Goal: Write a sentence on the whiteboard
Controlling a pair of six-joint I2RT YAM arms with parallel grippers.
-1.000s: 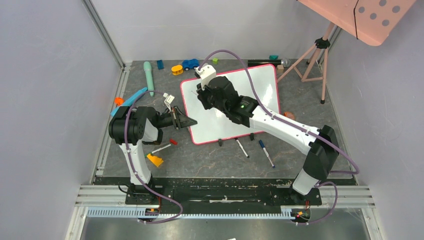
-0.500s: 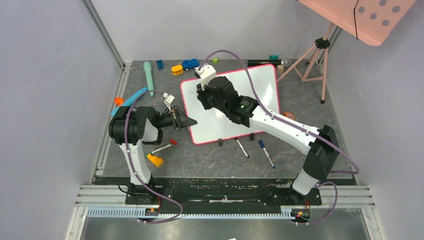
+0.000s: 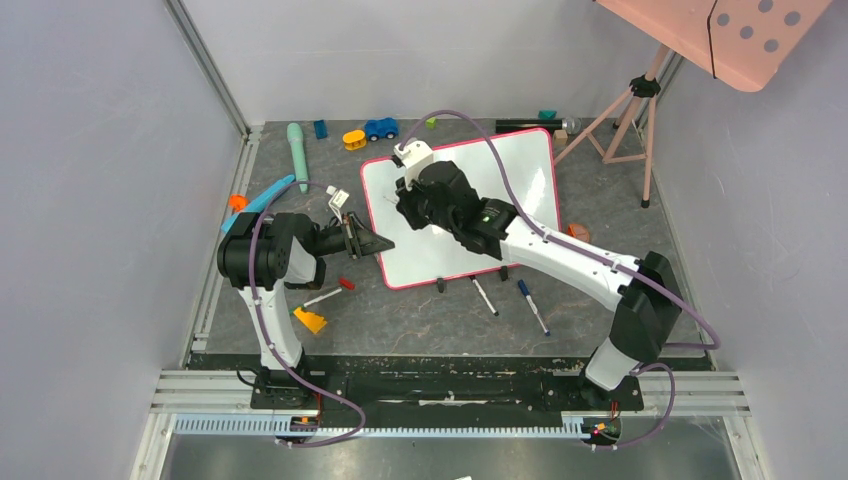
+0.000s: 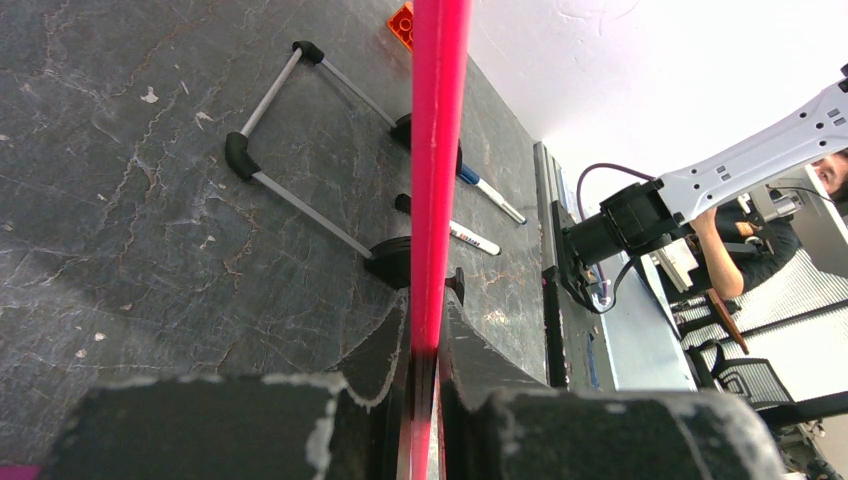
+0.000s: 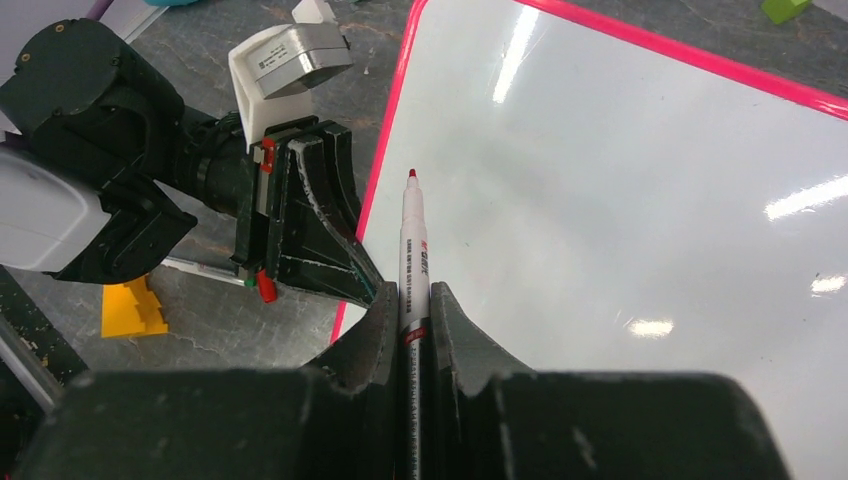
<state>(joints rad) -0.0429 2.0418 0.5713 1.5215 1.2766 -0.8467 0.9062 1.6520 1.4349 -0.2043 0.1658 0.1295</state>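
Observation:
The whiteboard [image 3: 500,190], glossy white with a red-pink frame, stands tilted mid-table. My left gripper [image 3: 385,243] is shut on its left frame edge; the left wrist view shows that red edge [image 4: 440,150] running up from between the jaws of the left gripper [image 4: 427,310]. My right gripper [image 5: 413,292] is shut on a white marker [image 5: 414,240] whose red tip points at the whiteboard [image 5: 620,200] near its left edge. I cannot tell whether the tip touches. From above, the right gripper [image 3: 402,195] hovers over the board's upper left. The sentence is out of view; the surface that shows is blank.
Two loose markers [image 3: 484,296] [image 3: 532,306] lie in front of the board, beside its black feet [image 4: 390,262]. A red-capped marker [image 3: 328,292] and a yellow block [image 3: 310,320] sit by the left arm. Toys line the back edge. A pink panel's tripod [image 3: 640,110] stands back right.
The right gripper with the marker has shifted slightly toward the near side over the board's upper left. The left arm holds still on the frame.

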